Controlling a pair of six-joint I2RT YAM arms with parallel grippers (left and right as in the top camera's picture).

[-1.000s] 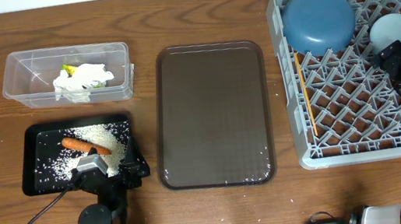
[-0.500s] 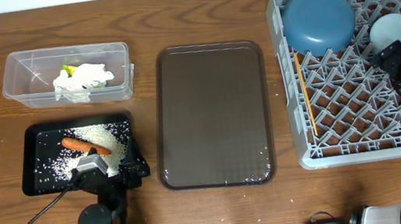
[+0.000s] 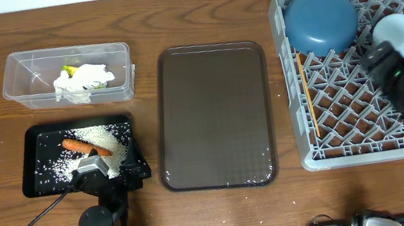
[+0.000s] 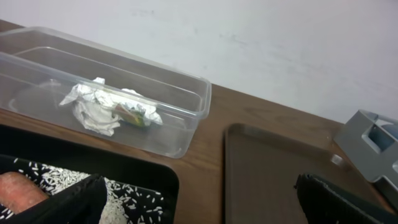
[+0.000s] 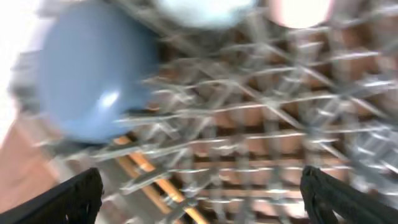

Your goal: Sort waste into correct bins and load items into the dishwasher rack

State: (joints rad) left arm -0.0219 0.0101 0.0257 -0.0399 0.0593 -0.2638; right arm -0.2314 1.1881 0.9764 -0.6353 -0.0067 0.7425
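**Both claws gape wide and hold nothing; the sorting looks finished.**

Ahead of the left claw [image 4: 199,186], the wrapper [image 4: 112,109] lies in the clear tub [image 4: 186,118]: soft and light, so any pinch would do. The carrot [image 4: 15,190], likely firm, sits by one finger in the black tray [image 4: 143,174] among loose rice [image 4: 130,199] that no pinch gathers. To the left of the right claw [image 5: 199,186], the bowl [image 5: 87,74] in the rack [image 3: 297,115] looks smooth and slippery, best taken at its rim, with the thin chopsticks [image 5: 149,168] beside it. Only the blurred right wrist view hints at a pale cup [image 5: 298,9] by the light-blue cup [image 5: 205,7]. Only the overhead shows the whole brown tray [image 3: 213,115].
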